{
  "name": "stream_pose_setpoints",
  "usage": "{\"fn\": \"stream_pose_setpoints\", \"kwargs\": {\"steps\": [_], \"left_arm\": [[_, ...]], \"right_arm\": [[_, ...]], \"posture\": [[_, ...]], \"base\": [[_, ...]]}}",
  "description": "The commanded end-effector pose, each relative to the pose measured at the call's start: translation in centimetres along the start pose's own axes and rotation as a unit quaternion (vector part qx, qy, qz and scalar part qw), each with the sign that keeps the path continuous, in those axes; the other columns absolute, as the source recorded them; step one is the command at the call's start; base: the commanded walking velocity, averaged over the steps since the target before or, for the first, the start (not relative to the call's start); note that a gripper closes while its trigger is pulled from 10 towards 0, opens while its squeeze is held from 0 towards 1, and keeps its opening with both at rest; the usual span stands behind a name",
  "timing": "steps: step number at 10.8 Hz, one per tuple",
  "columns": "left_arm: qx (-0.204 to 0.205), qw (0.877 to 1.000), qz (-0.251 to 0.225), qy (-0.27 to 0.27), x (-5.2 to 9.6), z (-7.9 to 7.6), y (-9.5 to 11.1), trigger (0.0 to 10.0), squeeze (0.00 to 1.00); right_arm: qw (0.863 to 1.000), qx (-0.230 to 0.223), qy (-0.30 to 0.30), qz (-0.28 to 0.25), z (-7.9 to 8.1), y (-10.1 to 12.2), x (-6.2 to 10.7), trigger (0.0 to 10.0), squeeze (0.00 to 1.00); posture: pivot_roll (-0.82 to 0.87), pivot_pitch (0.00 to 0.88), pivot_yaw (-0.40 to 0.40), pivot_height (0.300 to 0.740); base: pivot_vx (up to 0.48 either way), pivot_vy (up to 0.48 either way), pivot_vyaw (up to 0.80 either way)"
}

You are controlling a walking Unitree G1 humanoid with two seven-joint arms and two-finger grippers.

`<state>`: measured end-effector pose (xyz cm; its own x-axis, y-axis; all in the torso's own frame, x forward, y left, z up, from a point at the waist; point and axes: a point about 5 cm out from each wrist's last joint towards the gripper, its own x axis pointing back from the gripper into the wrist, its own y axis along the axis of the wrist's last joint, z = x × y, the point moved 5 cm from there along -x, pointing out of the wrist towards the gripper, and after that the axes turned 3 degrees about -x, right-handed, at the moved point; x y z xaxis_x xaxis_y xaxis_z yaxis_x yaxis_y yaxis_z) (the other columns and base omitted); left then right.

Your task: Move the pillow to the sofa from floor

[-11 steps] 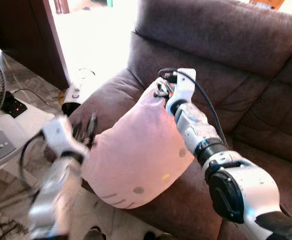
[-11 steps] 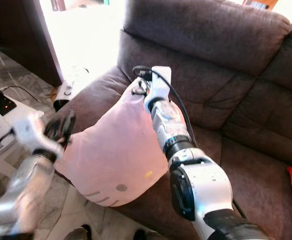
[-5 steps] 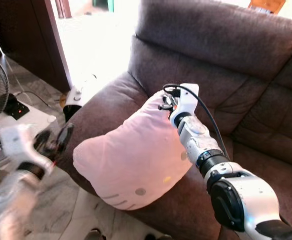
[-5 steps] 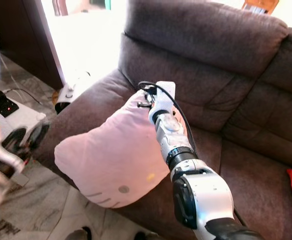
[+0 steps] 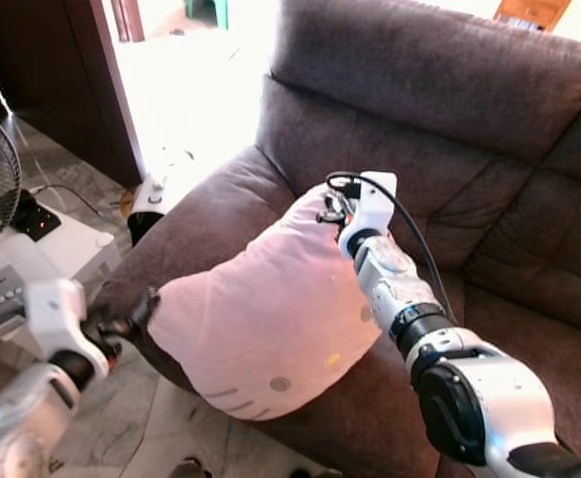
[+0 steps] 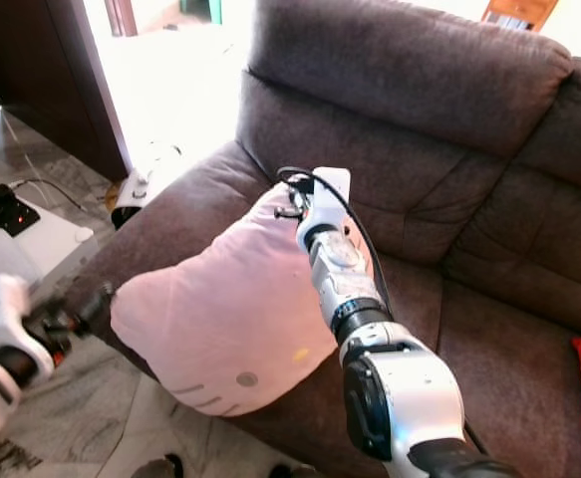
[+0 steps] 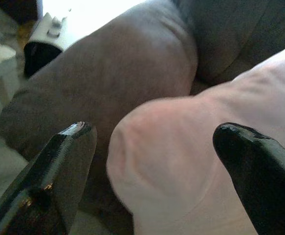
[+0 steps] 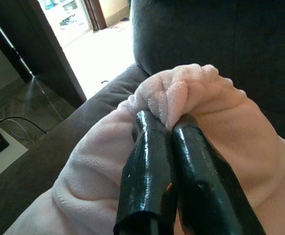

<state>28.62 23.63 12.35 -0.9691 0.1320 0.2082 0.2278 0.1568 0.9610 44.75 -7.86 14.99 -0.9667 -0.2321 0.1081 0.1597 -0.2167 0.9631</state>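
**Bright daylight from a doorway, blur on the left arm**

Strong daylight pours in from the far left, where the floor (image 5: 195,90) is washed out to pure white glare. The brown sofa (image 5: 439,90) is evenly lit and sharp, darker in its seams. The pink pillow (image 5: 270,319) is clear in the head views. The left gripper (image 6: 71,317) and its arm are smeared by motion blur. In the left wrist view the fingers (image 7: 64,166) are fairly sharp.

Fuzzy fleece pillow (image 5: 270,319), matt, seemingly suede-like sofa (image 5: 449,110), glossy black fingers (image 8: 147,181)
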Motion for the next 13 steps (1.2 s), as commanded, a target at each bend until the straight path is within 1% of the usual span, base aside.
{"fn": "stream_pose_setpoints", "kwargs": {"steps": [1, 2, 3, 4, 6, 8, 9, 10, 11, 12, 13], "left_arm": [[-0.007, 1.0, 0.021, 0.015, -0.3, 0.3, -0.8, 10.0, 1.0], [0.004, 1.0, 0.015, 0.019, -0.9, 0.3, -1.1, 10.0, 0.0], [0.03, 0.999, 0.002, 0.019, -1.9, 0.2, -1.2, 10.0, 0.0], [0.049, 0.999, -0.002, 0.013, -2.6, -0.1, -1.3, 10.0, 0.0], [0.05, 0.998, 0.018, 0.028, -3.4, 0.5, -2.4, 10.0, 0.0], [0.045, 0.998, 0.03, 0.045, -3.9, 1.1, -3.0, 10.0, 0.0], [0.052, 0.997, 0.028, 0.041, -4.3, 0.8, -3.3, 10.0, 0.0], [0.068, 0.997, 0.029, 0.033, -4.9, 0.4, -3.7, 10.0, 0.0], [0.08, 0.996, 0.034, 0.035, -5.6, 0.3, -4.4, 10.0, 0.0], [0.099, 0.994, 0.028, 0.039, -6.1, 0.3, -4.6, 10.0, 0.0], [0.1, 0.994, 0.033, 0.038, -6.4, 0.1, -4.8, 10.0, 0.0]], "right_arm": [[1.0, -0.001, -0.007, 0.017, -0.6, -1.1, 0.3, 10.0, 0.0], [1.0, -0.001, -0.009, 0.016, -0.7, -1.1, 0.3, 10.0, 0.0], [1.0, -0.001, -0.009, 0.015, -0.7, -1.0, 0.3, 10.0, 0.0], [1.0, -0.002, -0.009, 0.015, -0.7, -1.0, 0.3, 10.0, 0.0], [1.0, -0.003, -0.01, 0.014, -0.9, -1.0, 0.3, 10.0, 0.0], [1.0, -0.003, -0.015, 0.014, -1.3, -1.0, 0.4, 10.0, 0.0], [1.0, -0.003, -0.015, 0.014, -1.3, -1.0, 0.4, 10.0, 0.0], [1.0, -0.003, -0.016, 0.013, -1.4, -0.9, 0.4, 10.0, 0.0], [1.0, -0.003, -0.015, 0.012, -1.4, -0.9, 0.4, 10.0, 0.0], [1.0, -0.002, -0.015, 0.011, -1.4, -0.8, 0.4, 10.0, 0.0], [1.0, -0.001, -0.016, 0.011, -1.5, -0.8, 0.4, 10.0, 0.0]], "posture": [[0.24, 0.122, -0.111, 0.74], [0.24, 0.129, -0.116, 0.74], [0.24, 0.138, -0.12, 0.74], [0.23, 0.142, -0.122, 0.74], [0.22, 0.153, -0.123, 0.74], [0.22, 0.155, -0.124, 0.74], [0.21, 0.158, -0.125, 0.74], [0.21, 0.163, -0.129, 0.74], [0.21, 0.163, -0.129, 0.74], [0.2, 0.163, -0.133, 0.74], [0.19, 0.165, -0.135, 0.74]], "base": [[0.0, 0.0, 0.0], [0.0, 0.0, 0.0], [0.0, 0.0, 0.0], [0.0, 0.0, 0.0], [0.0, 0.0, 0.0], [0.0, 0.0, 0.0], [0.0, 0.0, 0.0], [0.0, 0.0, 0.0], [0.0, 0.0, 0.0], [0.0, 0.0, 0.0], [0.0, 0.0, 0.0]]}}
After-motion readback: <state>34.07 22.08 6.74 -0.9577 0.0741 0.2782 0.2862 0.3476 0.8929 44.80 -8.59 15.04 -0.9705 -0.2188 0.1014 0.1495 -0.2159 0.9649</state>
